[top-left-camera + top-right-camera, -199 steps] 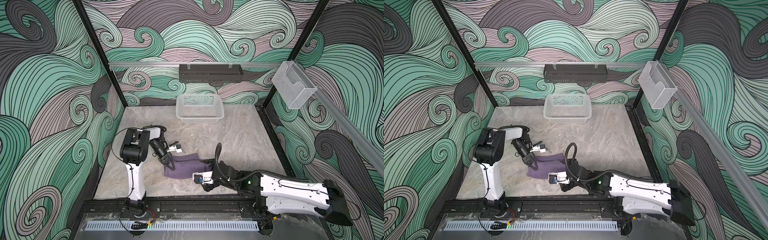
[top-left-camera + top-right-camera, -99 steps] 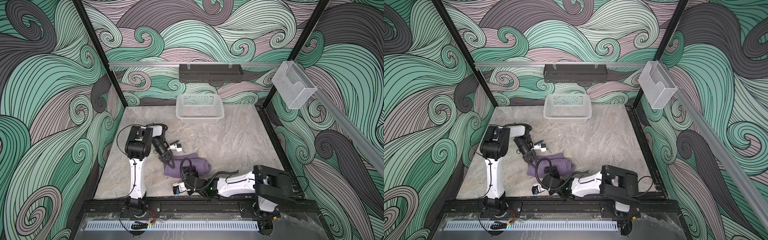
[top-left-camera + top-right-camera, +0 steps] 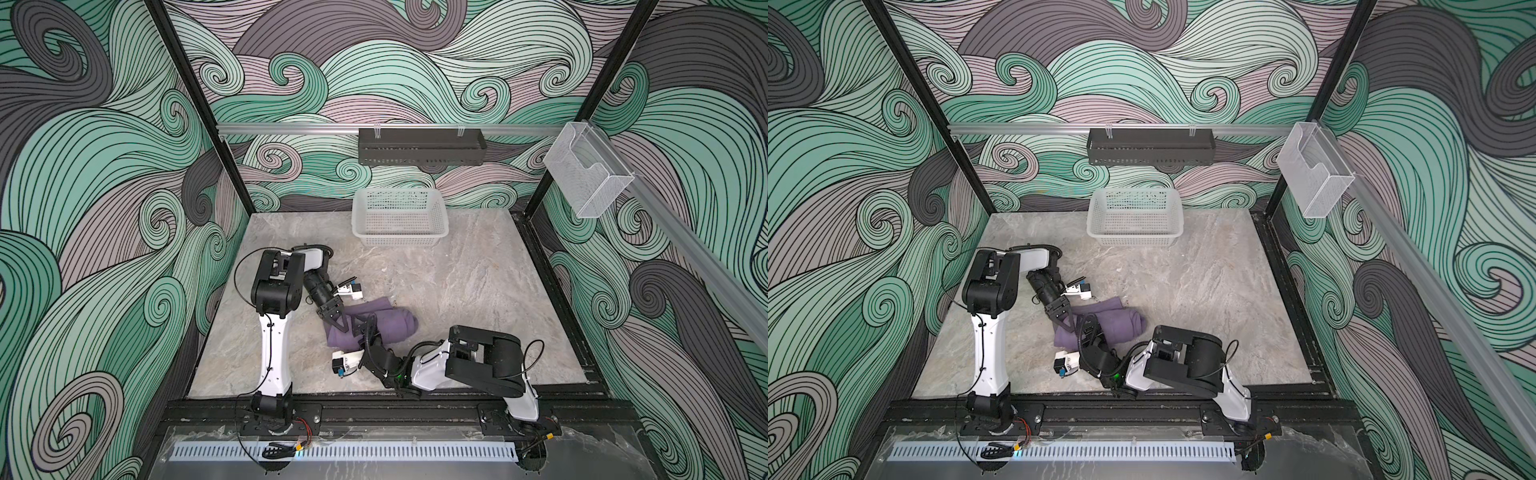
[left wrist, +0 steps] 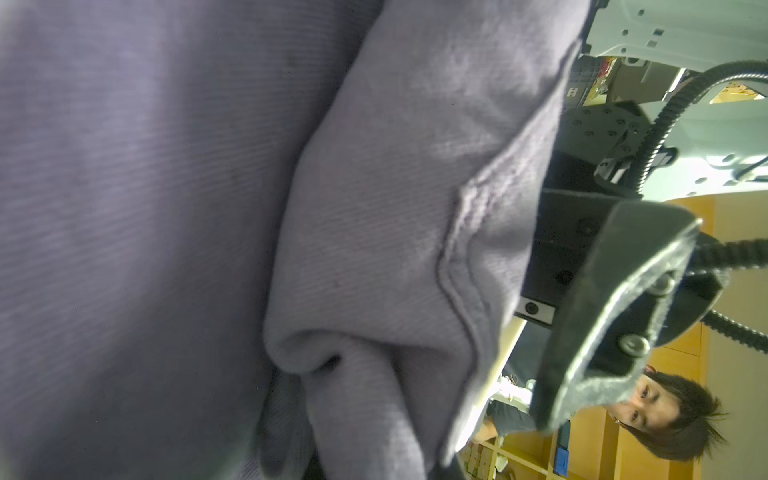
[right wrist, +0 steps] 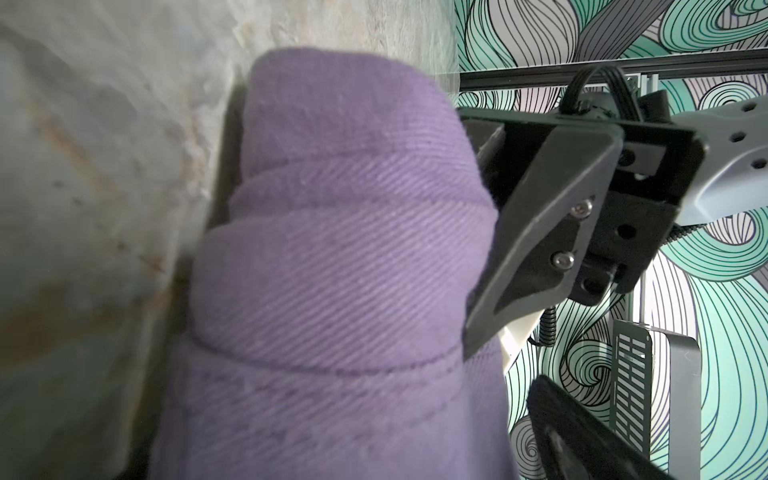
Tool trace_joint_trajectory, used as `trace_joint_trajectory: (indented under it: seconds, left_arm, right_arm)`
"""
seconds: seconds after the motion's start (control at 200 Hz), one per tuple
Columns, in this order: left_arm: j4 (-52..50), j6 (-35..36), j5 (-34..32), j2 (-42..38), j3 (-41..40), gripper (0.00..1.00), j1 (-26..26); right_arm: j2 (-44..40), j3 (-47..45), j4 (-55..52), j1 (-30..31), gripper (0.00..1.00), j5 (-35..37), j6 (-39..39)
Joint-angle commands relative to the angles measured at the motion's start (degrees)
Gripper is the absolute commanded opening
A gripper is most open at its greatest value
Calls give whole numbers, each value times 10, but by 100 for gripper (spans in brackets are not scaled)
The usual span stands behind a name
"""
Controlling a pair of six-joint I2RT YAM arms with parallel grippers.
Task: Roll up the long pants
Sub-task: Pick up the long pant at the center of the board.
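Marble table (image 3: 478,291): rolled pants (image 3: 395,328), basket (image 3: 400,240)

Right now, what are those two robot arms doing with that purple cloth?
They are rolling up the long pants, already a chunky purple bundle on the table. The left gripper is pinched shut on the fabric at one end. The right gripper sits with its jaws wide open against the bundle's near side.

You get both top views bright and evenly lit from overhead, sharp, with only soft shadows on the worktop (image 3: 478,282) beside the pants (image 3: 390,328). The walls (image 3: 104,208) bow toward the picture edges. In the left wrist view the close cloth is soft in places but shows its weave and seam, against a brighter background. In the right wrist view the weave is crisp mid-frame, while the worktop smears out of focus.
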Motion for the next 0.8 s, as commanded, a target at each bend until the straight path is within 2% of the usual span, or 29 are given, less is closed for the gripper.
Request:
trace_joint_trajectory:
  seconds: [0.0,0.13,0.215,0.335,0.39,0.796]
  left_arm:
    - [-25,14,-57,21,-14,0,-8]
    - [-22,11,-59,19,-16,0,-7]
    - [-21,11,-62,17,-20,0,-7]
    - [-19,11,-67,15,-23,0,-8]
    - [-19,10,-66,16,-22,0,-8]
    - [-25,20,-75,18,-22,0,-7]
  right_arm:
    - [-27,-10,-92,-47,99,69,-18]
    - [-88,-15,-209,-63,99,70,18]
    - [-137,-7,-333,-68,99,59,59]
    - [-205,21,-525,-77,99,-3,135]
    - [-220,35,-577,-85,99,-29,155]
    - [-154,100,-579,-90,99,-118,139]
